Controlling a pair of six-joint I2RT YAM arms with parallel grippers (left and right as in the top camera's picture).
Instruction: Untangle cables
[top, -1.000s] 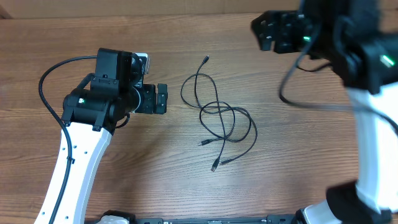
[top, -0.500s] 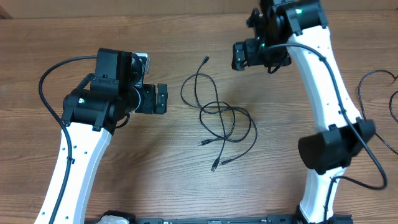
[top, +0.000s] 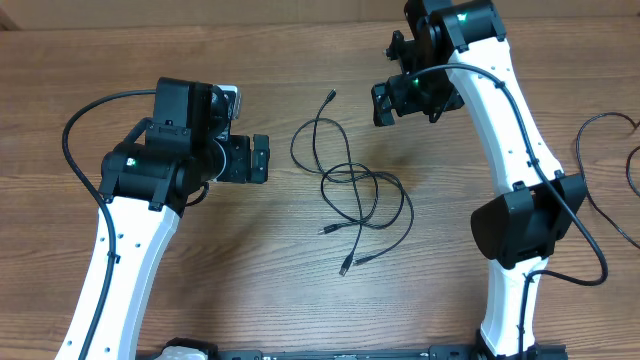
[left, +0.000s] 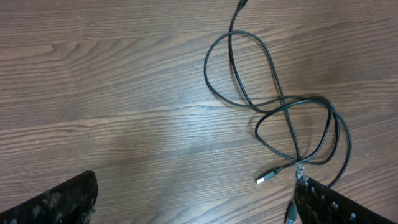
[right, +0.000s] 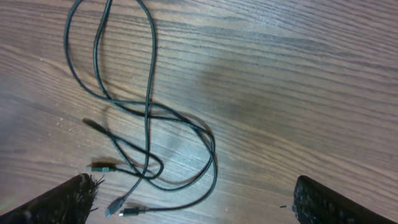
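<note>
The thin black cables (top: 352, 190) lie looped together on the wooden table's middle, with small plugs at their ends. They also show in the left wrist view (left: 286, 112) and the right wrist view (right: 146, 118). My left gripper (top: 260, 158) is open and empty, to the left of the tangle; in its wrist view its jaws (left: 193, 202) stand wide apart over bare wood. My right gripper (top: 382, 103) is open and empty, above the table at the tangle's upper right; its jaws (right: 193, 202) stand wide apart.
Another thin black cable lies on the table at the right edge. The wooden table (top: 200, 260) runs around the tangle. A pale wall edge (top: 150, 12) runs along the back.
My right arm has swung in from the far upper right and lowered toward the table, its gripper now near the tangle's upper right. The left arm and the cables have not moved.
</note>
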